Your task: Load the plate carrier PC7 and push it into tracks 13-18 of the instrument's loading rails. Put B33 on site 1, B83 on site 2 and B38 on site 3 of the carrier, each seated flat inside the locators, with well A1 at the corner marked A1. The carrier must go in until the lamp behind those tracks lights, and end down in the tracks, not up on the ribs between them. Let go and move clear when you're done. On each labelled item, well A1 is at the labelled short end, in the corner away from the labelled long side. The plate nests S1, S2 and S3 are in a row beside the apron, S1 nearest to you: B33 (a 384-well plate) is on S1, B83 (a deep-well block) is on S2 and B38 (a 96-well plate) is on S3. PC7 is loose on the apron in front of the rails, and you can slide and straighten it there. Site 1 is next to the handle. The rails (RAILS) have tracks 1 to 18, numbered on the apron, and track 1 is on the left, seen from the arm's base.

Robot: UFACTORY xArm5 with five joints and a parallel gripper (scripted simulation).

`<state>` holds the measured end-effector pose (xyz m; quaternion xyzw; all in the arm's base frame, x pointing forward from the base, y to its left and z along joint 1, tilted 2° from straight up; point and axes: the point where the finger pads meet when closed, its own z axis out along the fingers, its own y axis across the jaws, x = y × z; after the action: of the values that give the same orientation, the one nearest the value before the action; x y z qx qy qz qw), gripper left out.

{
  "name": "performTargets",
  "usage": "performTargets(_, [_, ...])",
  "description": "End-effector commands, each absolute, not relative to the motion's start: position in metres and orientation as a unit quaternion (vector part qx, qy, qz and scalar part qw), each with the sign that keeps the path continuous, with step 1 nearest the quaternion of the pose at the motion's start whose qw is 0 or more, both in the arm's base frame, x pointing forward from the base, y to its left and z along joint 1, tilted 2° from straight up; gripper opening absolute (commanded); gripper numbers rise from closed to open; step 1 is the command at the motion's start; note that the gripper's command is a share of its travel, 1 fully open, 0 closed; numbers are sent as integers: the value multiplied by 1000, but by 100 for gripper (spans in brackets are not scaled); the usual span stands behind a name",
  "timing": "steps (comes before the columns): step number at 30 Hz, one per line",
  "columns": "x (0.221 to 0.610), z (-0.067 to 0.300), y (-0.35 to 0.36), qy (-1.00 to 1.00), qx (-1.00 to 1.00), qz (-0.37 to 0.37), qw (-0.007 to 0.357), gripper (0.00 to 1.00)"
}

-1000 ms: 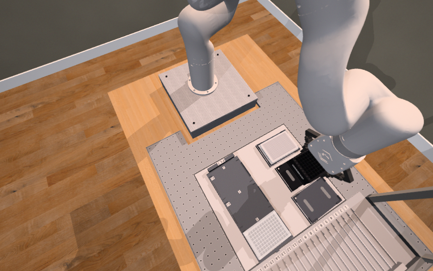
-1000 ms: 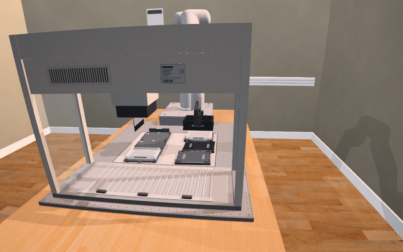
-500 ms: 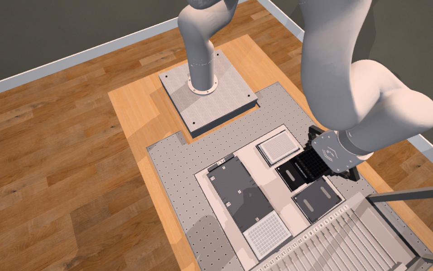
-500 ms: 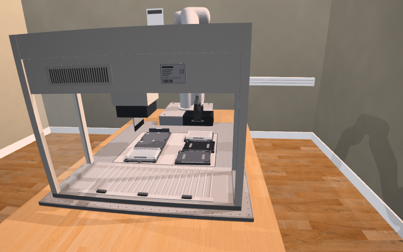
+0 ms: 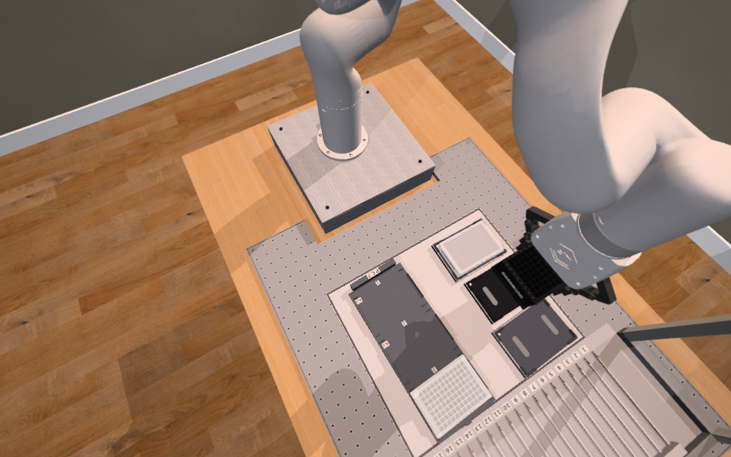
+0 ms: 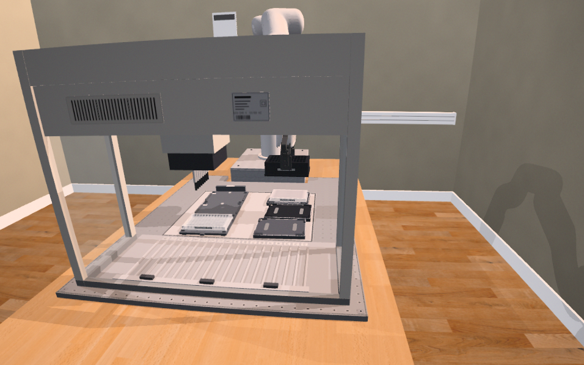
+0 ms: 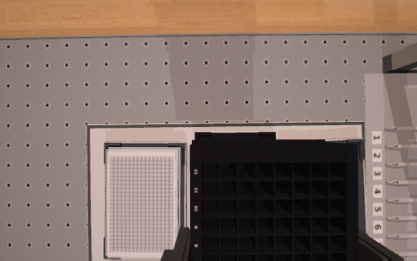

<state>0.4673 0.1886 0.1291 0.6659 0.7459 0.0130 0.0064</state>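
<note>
So this is the B83 step: the end effector (image 5: 531, 280) has its fingers spread wide and clamped across the black deep-well block B83 (image 7: 272, 197), which hangs in the air above its own nest S2 (image 5: 493, 295), clear of everything below. B38 (image 5: 449, 394) already sits on site 3 at the far end of PC7 (image 5: 401, 318), and B33 (image 5: 467, 248) hasn't left S1, so sites 1 and 2 look open. In the wrist view the block fills the frame right under the camera, held by its long sides, with B33 off at roughly 9 o'clock. Next move, I'd guess, is carrying it over toward 9 o'clock in the top view to the carrier's middle site, then lowering it flat inside the locators. Worth checking the A1 corner lines up first, since I can't read the labels from here.
</note>
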Motion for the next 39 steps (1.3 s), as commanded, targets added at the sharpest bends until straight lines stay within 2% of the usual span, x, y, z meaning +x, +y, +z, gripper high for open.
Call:
performTargets(1, [469,131,189,746,666,15,8,0])
performTargets(39, [492,129,25,760,650,14,9,0])
